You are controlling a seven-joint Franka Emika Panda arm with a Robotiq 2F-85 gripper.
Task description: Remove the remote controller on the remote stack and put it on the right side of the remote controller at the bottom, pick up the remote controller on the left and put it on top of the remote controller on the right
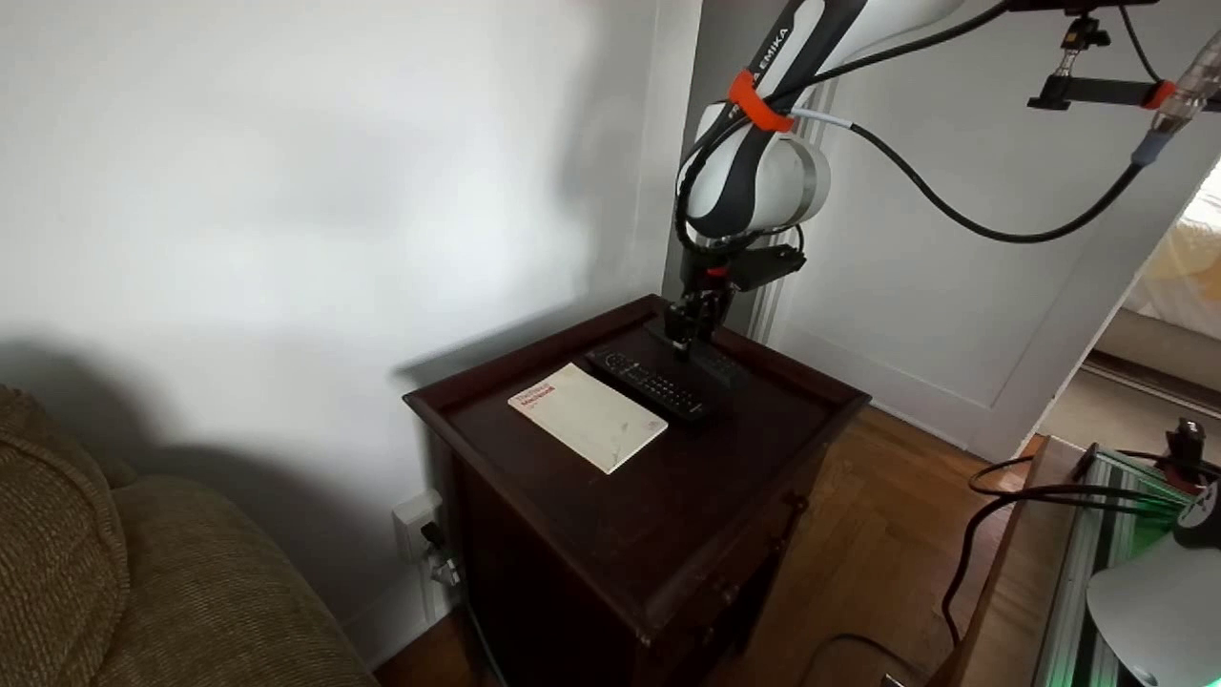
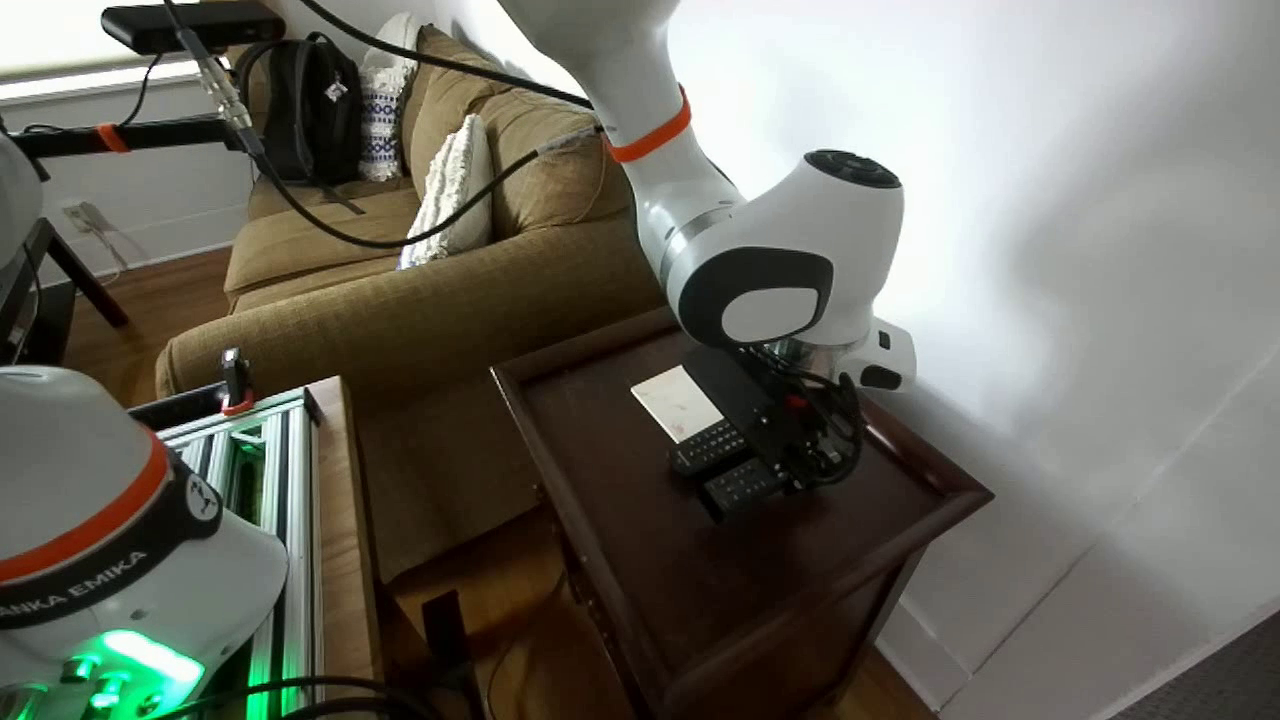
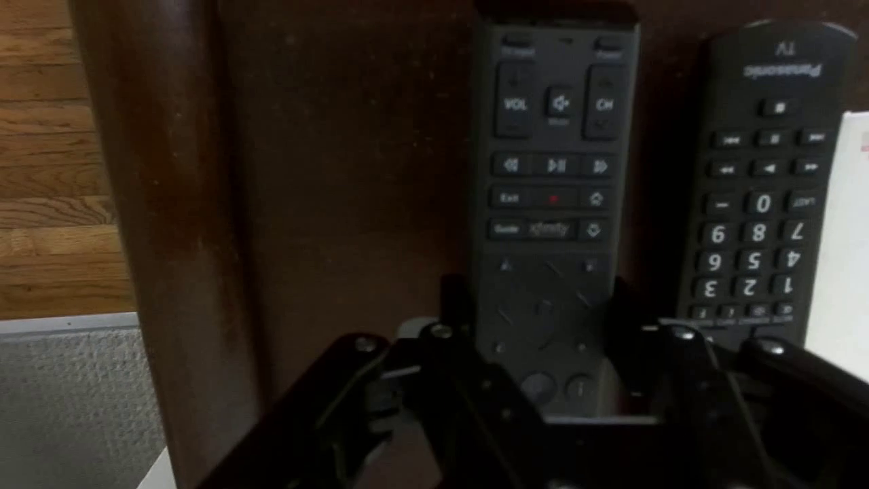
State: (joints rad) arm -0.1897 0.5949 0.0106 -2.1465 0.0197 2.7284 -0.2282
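Two slim black remotes are side by side, one on the dark wooden nightstand and one held just above it, not stacked. The Panasonic remote point(image 3: 757, 204) lies between the white booklet point(image 3: 848, 258) and the Xfinity remote point(image 3: 546, 210). In both exterior views the Panasonic remote point(image 1: 658, 386) point(image 2: 712, 446) lies beside the Xfinity remote point(image 1: 720, 364) point(image 2: 742, 485). My gripper point(image 3: 540, 302) points down with one finger against each long side of the Xfinity remote and appears shut on it, near one end. In the exterior views the gripper point(image 1: 682, 345) partly hides this remote, which is at or very near the tabletop.
The nightstand point(image 1: 630, 534) has a raised rim point(image 2: 940, 480) along its edges. The white booklet point(image 1: 587, 417) lies flat along the Panasonic remote. A wall stands behind the nightstand, and a brown sofa point(image 2: 470, 310) stands beside it.
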